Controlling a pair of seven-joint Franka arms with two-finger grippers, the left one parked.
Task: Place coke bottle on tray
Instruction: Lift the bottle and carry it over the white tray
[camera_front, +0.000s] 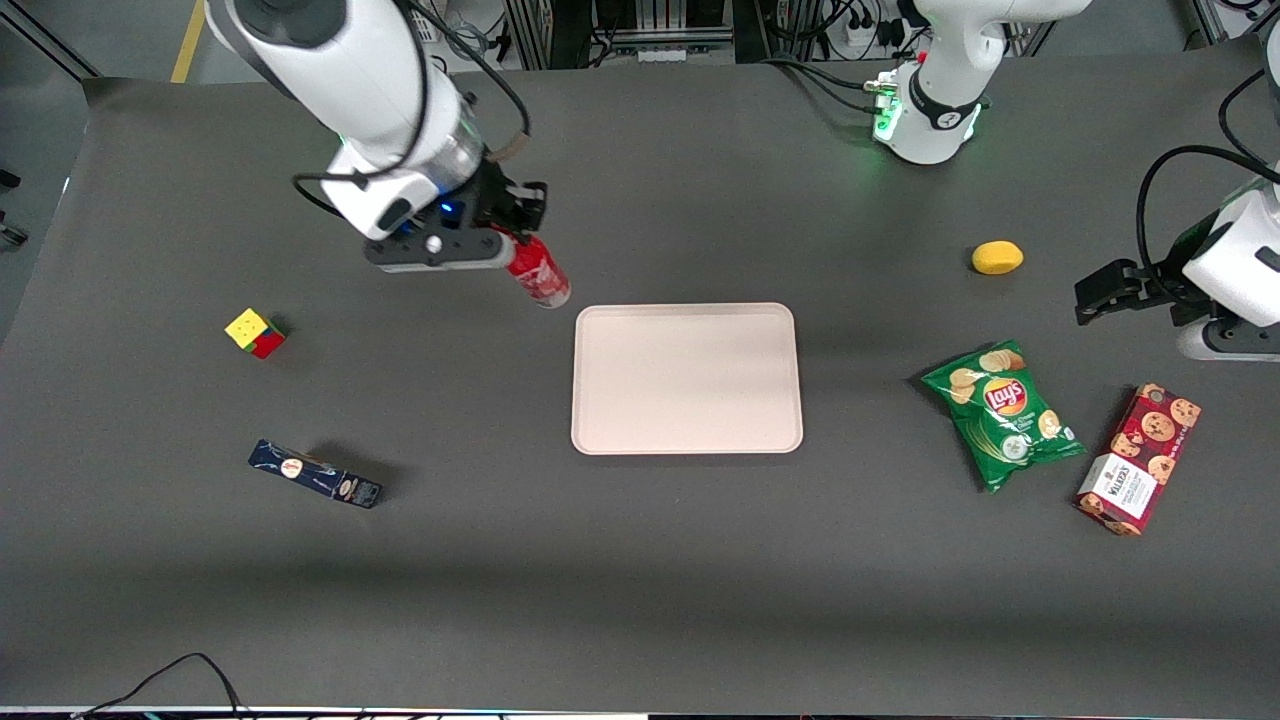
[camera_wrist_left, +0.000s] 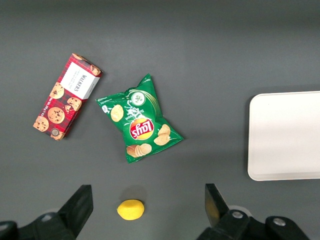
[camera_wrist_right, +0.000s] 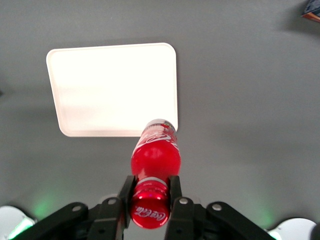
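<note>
Right now my fingers (camera_wrist_right: 150, 192) are clenched around the neck of the small red plastic coke bottle (camera_wrist_right: 155, 155), lifted above the worktop (camera_front: 640, 560), hanging just beside the pale pinkish-beige rectangular tray (camera_front: 686, 378) for carrying over its rim.

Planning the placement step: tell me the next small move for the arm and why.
Probably carry the coke bottle sideways until it hangs over the tray. The gripper is shut on the bottle near its cap and holds it in the air, tilted, just short of the tray's rim toward the working arm's end. The tray has nothing on it.
</note>
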